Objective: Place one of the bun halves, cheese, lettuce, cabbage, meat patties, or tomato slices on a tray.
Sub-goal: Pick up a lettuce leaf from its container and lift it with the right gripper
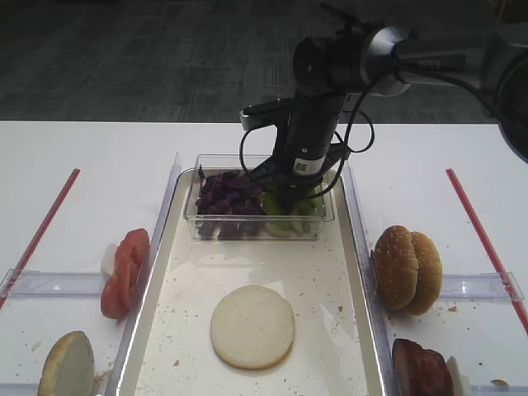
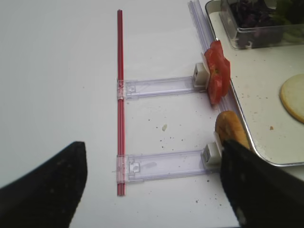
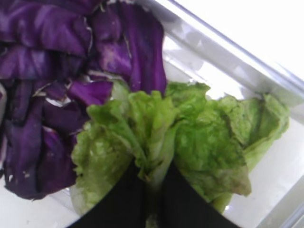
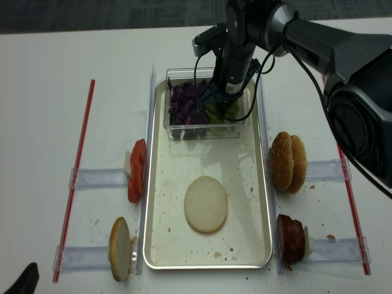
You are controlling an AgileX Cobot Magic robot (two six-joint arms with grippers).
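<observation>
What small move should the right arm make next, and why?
Probably lift straight up. The right tool is shut on the lettuce, which still lies in the clear tub beside the cabbage; it must clear the tub wall before reaching the tray.

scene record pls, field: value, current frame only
right pincer: shut on the lettuce, inside clear tub
left pincer: open, over bare table left of the tray, holding nothing
cabbage: left half of tub, touching lettuce
tray: holds tub at far end, one pale bun half near middle
tomato slices: left of tray
meat patties: right of tray
</observation>
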